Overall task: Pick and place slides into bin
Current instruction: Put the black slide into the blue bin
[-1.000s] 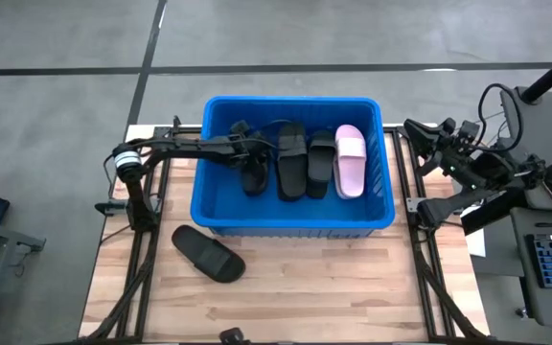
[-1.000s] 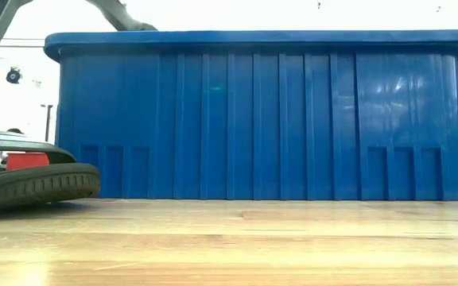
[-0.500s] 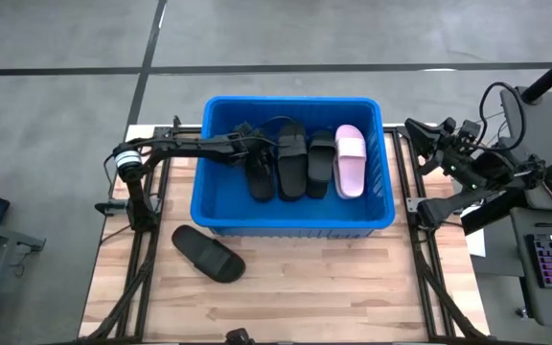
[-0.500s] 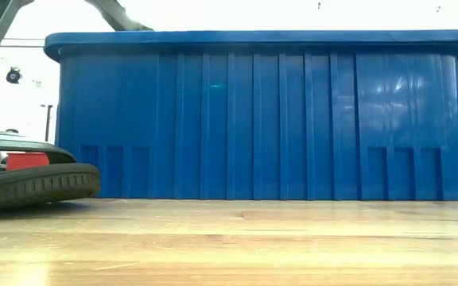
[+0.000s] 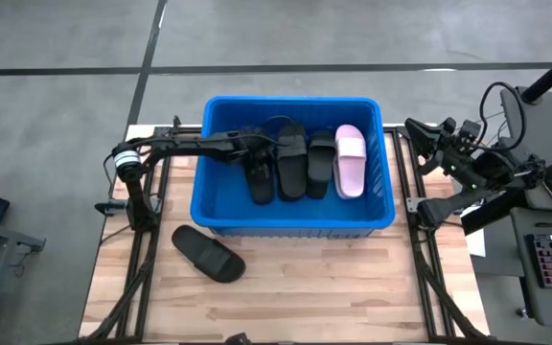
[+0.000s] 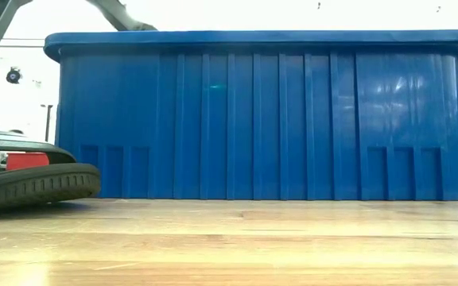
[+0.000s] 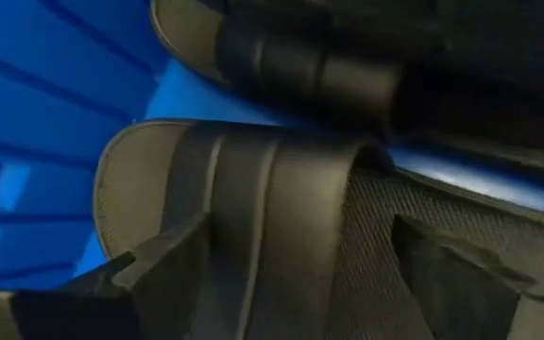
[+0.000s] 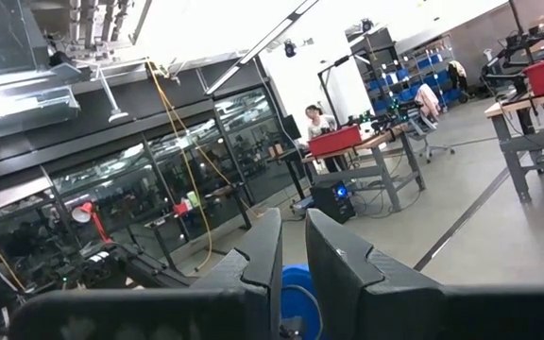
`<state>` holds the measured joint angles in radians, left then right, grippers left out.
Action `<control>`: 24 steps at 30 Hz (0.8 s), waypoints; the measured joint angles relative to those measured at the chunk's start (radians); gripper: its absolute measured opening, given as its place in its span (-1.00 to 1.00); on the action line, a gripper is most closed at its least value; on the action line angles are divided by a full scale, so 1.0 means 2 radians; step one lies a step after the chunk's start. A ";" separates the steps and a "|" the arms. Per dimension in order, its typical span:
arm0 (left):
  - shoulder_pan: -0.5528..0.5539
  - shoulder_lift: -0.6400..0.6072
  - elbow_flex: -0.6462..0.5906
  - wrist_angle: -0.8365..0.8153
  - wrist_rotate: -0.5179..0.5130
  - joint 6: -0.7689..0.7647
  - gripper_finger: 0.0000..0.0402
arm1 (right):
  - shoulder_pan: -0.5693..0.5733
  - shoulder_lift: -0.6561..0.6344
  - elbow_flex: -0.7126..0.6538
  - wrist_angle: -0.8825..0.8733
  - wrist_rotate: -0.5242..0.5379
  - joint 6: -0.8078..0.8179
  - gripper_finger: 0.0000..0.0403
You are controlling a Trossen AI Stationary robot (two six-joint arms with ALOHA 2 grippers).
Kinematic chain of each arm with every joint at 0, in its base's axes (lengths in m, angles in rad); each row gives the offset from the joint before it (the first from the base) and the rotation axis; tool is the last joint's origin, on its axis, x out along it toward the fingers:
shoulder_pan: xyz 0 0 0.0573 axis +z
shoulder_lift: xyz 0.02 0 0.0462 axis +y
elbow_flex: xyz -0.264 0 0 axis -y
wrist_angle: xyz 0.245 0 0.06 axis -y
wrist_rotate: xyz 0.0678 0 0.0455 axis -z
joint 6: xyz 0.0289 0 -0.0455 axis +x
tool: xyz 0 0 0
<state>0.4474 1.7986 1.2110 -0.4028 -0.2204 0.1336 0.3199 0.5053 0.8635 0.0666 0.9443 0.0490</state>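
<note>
While L arm reaches over the bin's left wall: scene as follows.

L jaws: spread apart, released; nothing clamped between them.
L gripper (image 5: pixel 249 153): inside the bin, at the far end of the leftmost black slide; its two dark fingers (image 7: pixel 159 274) sit either side of that slide's strap in the L wrist view.
Leftmost black slide (image 5: pixel 260 180): lies flat on the bin floor, lengthwise far-to-near, just beside the next black slide.
Other slides in bin: 2nd black slide (image 5: pixel 291 161), 3rd black slide (image 5: pixel 321 163), then pink slide (image 5: pixel 350 161) nearest the right wall; all four side by side in a row, toward the bin's far-right part.
Bin (image 5: pixel 220 213): blue tub on the bench, against its far edge, roughly centred; left part of its floor bare. Fills most of the low view (image 6: pixel 253 119).
Loose black slide (image 5: pixel 208 253): on the bench outside the bin, near the bin's near-left corner, lying at an angle; apart from the bin wall. Its sole edge shows at the left of the low view (image 6: pixel 34 184).
R jaws: clenched, nearly touching, holding nothing.
R gripper (image 8: pixel 293 260): above the bench's far-right corner, arm folded, pointing out into the room; well apart from the bin.
Room bkgd: person (image 8: pixel 317 121) at a far workbench with a red box (image 8: pixel 336 141), R wrist view only.
</note>
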 joint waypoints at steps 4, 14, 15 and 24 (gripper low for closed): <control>0.000 0.000 0.015 -0.048 0.004 -0.009 0.65 | 0.000 0.000 0.000 0.000 0.000 0.001 -0.78; -0.001 -0.001 0.057 -0.085 0.063 0.015 0.67 | 0.000 0.000 0.000 0.000 0.000 0.001 -0.78; -0.002 -0.001 0.062 -0.089 0.068 0.015 0.67 | 0.000 0.000 0.000 0.000 0.000 0.001 -0.78; -0.005 -0.015 0.111 -0.190 0.115 0.015 0.67 | 0.000 0.000 0.000 0.000 0.000 0.001 -0.78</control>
<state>0.4368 1.7680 1.4327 -0.7820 0.0088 0.1635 0.3199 0.5056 0.8635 0.0666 0.9436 0.0517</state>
